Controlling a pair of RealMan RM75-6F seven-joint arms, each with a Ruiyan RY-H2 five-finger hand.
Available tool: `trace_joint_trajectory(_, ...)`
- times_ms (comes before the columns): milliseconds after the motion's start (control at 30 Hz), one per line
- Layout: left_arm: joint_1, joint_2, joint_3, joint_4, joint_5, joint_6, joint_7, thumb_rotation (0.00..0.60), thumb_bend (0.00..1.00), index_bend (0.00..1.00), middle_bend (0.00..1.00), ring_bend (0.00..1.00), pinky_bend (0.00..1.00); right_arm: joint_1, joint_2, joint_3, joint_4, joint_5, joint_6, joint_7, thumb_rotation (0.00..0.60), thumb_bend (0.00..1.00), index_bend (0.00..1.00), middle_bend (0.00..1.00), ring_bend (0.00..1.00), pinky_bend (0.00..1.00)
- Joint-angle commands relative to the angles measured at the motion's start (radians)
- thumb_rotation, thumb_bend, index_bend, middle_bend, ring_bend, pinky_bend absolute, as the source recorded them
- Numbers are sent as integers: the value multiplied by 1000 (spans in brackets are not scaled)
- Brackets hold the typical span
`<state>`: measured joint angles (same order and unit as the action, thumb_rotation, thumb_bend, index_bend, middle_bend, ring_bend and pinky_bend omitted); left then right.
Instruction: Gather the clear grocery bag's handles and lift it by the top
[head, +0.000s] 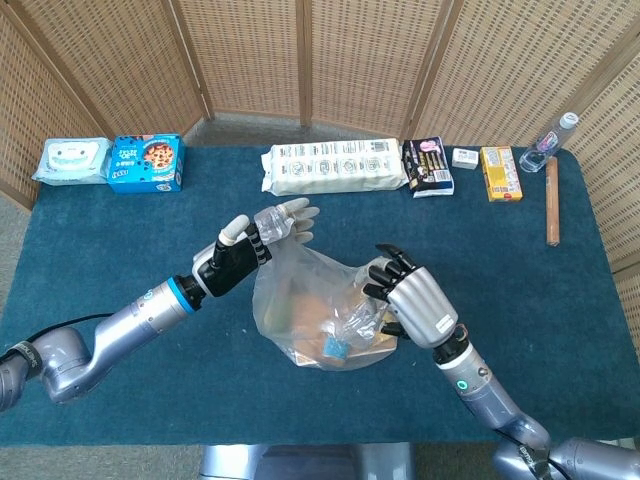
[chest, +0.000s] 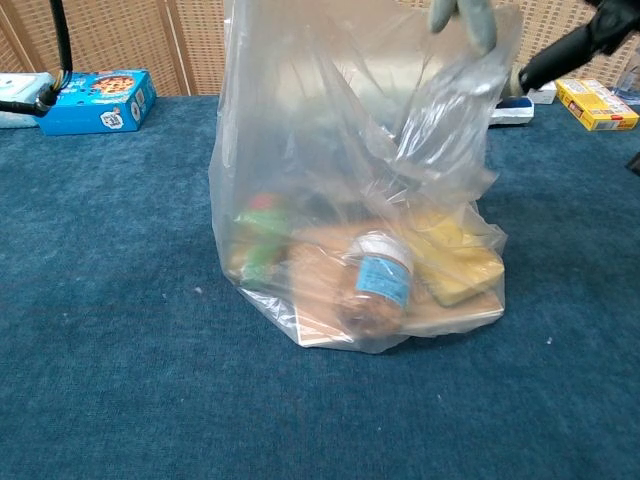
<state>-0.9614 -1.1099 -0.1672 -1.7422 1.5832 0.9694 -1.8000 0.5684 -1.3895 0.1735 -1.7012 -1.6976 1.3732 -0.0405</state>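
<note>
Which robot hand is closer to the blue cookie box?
The left hand. It is at the bag's top left side, not far from the cookie box. The right hand is on the bag's right side.

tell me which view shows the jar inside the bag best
The chest view: the jar lies on its side near the bag's front, blue label clear. In the head view only a small blue patch shows through the crumpled plastic.

Along the table's far edge — wipes pack (head: 71, 160), blue cookie box (head: 146, 163), yellow box (head: 500, 173).
</note>
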Motion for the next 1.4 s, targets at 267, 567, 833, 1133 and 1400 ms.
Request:
trace_joint_trajectory(267, 8, 10, 6, -2, 14, 14, -9, 0, 191, 0, 0, 0, 79, -7, 94, 35, -133, 91, -31, 124, 600, 299, 705, 444, 392, 180)
trace_joint_trajectory(567, 12, 13, 10, -2, 23, 24, -5, 0, 192, 0, 0, 0, 115, -3, 114, 63, -195, 166, -59, 188, 600, 308, 749, 458, 405, 185)
trace_joint_trajectory(833, 14, 13, 16, -2, 24, 26, -4, 0, 192, 0, 0, 0, 114, 0, 119, 94, -235, 212, -67, 238, 600, 309, 779, 474, 422, 197)
trace_joint_trajectory(1133, 10, 23, 13, -10, 38, 39, -12, 0, 192, 0, 1, 0, 156, -1, 139, 118, -285, 241, -72, 272, 600, 308, 781, 477, 424, 198)
trace_joint_trajectory(1400, 8, 30, 25, -2, 69, 55, -39, 0, 192, 41, 58, 46, 274, -5, 157, 141, -320, 272, -72, 299, 600, 300, 736, 475, 417, 198)
